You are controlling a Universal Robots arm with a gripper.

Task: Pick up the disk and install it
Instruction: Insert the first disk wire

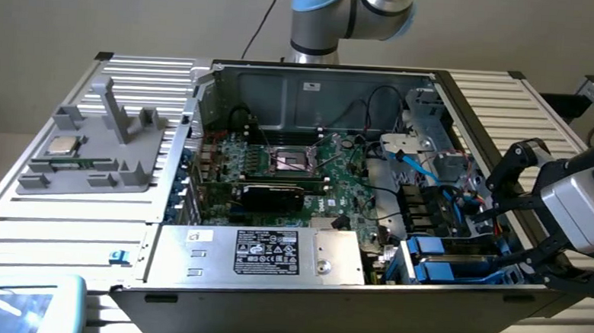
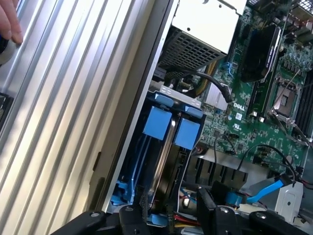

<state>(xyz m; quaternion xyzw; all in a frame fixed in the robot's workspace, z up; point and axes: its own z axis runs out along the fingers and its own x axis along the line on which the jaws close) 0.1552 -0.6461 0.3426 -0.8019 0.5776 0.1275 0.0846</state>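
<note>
A slatted metal table (image 1: pixel 80 224) takes up most of the exterior view, and an open computer case (image 1: pixel 312 87) lies on it at the centre of the frame. The robot arm (image 1: pixel 331 16) comes down at the upper middle, behind the case. A grey moulded tray (image 1: pixel 93 163) sits on the table at the left of the frame. Inside the case, a silver box with a black label (image 1: pixel 211 250) lies along the lower edge, with the green motherboard (image 1: pixel 347 184) just above it.

At the right edge of the exterior view the gripper (image 1: pixel 506 223) hangs over the case's lower right corner, its black fingers spread wide. The disk (image 1: pixel 452 268) stands on edge in the drive bay in that corner, its blue carrier tab up, with a second blue tab just beside it. I cannot tell whether the fingers touch it. A small square chip (image 1: pixel 64 145) rests on the grey tray.
</note>
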